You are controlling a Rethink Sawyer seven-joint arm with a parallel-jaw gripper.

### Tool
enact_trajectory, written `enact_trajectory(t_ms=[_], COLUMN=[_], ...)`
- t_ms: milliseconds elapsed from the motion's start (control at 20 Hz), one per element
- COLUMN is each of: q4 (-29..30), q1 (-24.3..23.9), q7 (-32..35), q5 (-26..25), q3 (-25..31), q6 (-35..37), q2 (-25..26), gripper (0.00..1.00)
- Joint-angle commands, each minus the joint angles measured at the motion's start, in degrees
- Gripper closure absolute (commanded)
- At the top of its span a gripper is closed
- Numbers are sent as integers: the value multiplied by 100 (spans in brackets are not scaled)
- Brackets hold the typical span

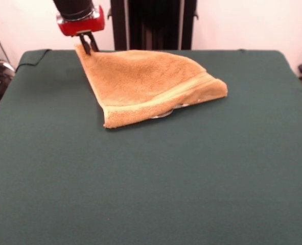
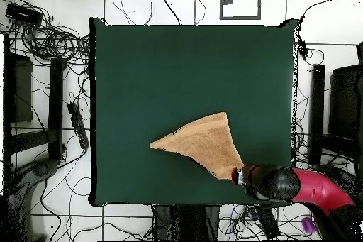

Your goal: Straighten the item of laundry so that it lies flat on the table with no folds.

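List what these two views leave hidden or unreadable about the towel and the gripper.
- Underside of the towel: both views, hidden by its own upper layer; how it is doubled cannot be told.
- Pale patch under its near edge: front view, mostly covered, unidentifiable.
- Gripper: front view, arm cut off by the top edge; overhead view, its tips are hidden under the wrist.
- Table: front view, near edge cut off.

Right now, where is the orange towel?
In the front view the towel lies folded on the table's far half, its far-left corner pinched in the gripper.

free: table [image 1: 151,194] near half bare | obstacle: folded towel [image 1: 145,84] near far edge, end effector [image 1: 87,46] at its corner
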Motion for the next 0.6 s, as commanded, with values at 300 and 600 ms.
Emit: enact_trajectory(t_ms=[300,600], q4=[-432,-458], q1=[45,-59], q7=[-1678,-1745], q5=[-353,-378], q3=[799,883], q6=[839,958], q2=[161,139], gripper=[100,100])
